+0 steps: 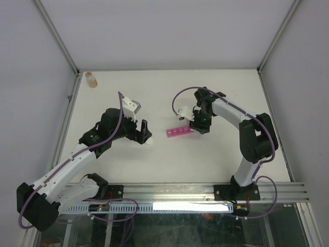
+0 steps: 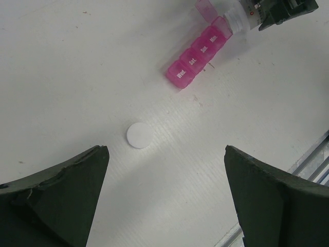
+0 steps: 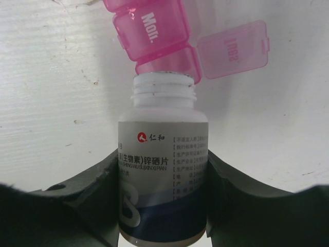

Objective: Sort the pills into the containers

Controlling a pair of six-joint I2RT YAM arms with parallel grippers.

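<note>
The right gripper (image 3: 162, 177) clamps the uncapped bottle (image 3: 163, 128), its mouth at the organiser (image 3: 149, 28), over the open end compartment (image 3: 169, 60). It should tip gently so the pills, unseen here, drop inside. The left gripper (image 2: 165, 154) gapes empty nearby.

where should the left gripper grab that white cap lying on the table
Probably across its round rim, straight down from above. The white cap lies flat and low on the table, so only its edge offers opposing faces; the open left gripper hangs over it.
</note>
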